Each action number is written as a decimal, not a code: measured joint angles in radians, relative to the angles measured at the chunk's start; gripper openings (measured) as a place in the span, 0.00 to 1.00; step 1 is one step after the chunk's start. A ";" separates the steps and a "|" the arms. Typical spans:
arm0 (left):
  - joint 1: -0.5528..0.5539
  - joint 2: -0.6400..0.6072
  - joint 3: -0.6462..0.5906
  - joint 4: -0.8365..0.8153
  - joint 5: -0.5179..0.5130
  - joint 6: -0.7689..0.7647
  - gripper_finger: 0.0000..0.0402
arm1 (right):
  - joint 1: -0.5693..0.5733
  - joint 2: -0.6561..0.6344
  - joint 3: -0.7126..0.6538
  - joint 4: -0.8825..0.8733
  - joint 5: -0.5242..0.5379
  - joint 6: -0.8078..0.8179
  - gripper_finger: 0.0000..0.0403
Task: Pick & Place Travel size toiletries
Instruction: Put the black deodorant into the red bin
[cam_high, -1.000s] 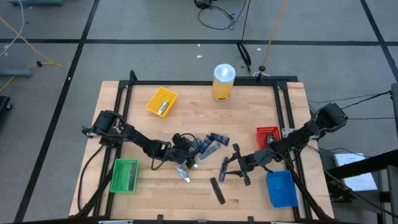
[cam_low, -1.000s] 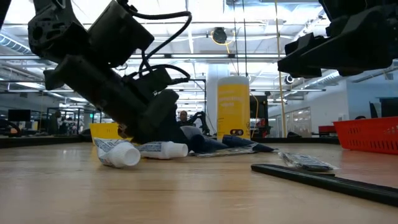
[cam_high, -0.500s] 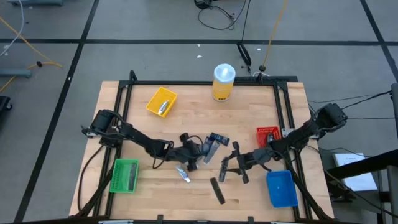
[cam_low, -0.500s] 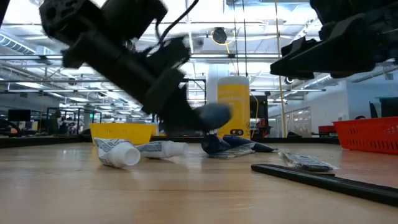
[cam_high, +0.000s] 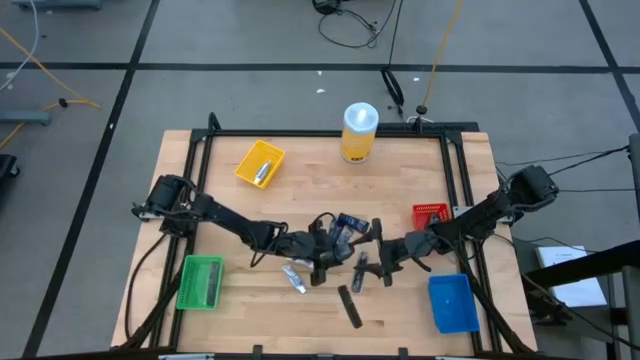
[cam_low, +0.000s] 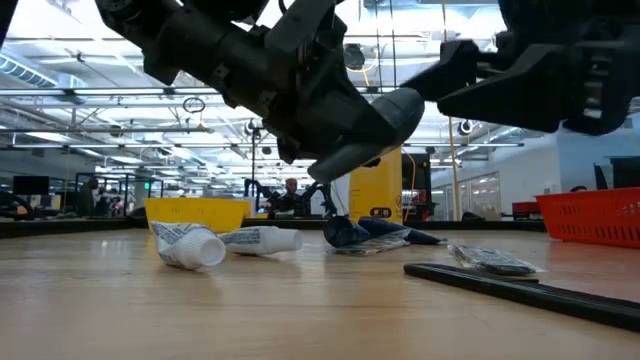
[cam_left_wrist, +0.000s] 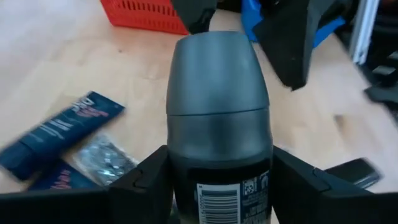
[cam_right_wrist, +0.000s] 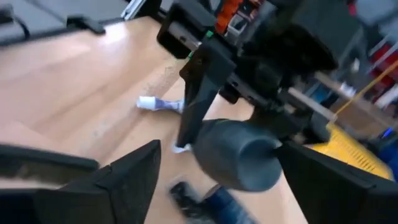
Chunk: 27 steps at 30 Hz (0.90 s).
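A dark grey roll-on bottle (cam_left_wrist: 217, 106) with a rounded cap, one of the travel size toiletries, hangs above the table's middle in my left gripper (cam_high: 325, 255), which is shut on it. My right gripper (cam_right_wrist: 221, 155) stands open facing the bottle's cap (cam_right_wrist: 239, 155), one finger on either side of it and apart from it. Below, dark blue tubes (cam_left_wrist: 59, 134), a silver sachet (cam_left_wrist: 102, 158), white tubes (cam_low: 190, 245) and a black flat stick (cam_high: 349, 305) lie flat on the wood. My left gripper pinches the bottle's lower body (cam_left_wrist: 217, 183), by the barcode, between its two fingers (cam_left_wrist: 146, 186). The fingers come from the table's left, slanting a little downward, and lie along the bottle. The bottle is lifted clear, cap end (cam_low: 385, 120) toward my right gripper.
A yellow bin (cam_high: 260, 163) with one item stands at the far left, a green bin (cam_high: 200, 282) near left, a red bin (cam_high: 430, 218) at the right, a blue bin (cam_high: 450, 302) near right. A tall yellow canister (cam_high: 359, 132) stands at the far edge.
My left gripper has taken hold of the grey bottle in the pile, risen and gone toward the table's right, tipping up nearer to level; the bottle is now lifted clear. My right gripper has rolled and opened, its fingers now on either side of the cap.
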 joint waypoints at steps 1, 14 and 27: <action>0.003 0.000 0.001 0.002 0.014 -0.015 0.48 | -0.002 0.000 0.006 0.000 0.000 -0.046 0.81; 0.007 0.000 0.001 0.004 0.021 -0.076 0.50 | -0.085 0.032 0.060 -0.096 -0.112 -0.129 0.79; 0.019 0.000 0.001 -0.002 0.022 -0.131 0.55 | -0.084 0.084 0.087 -0.089 -0.132 -0.170 0.70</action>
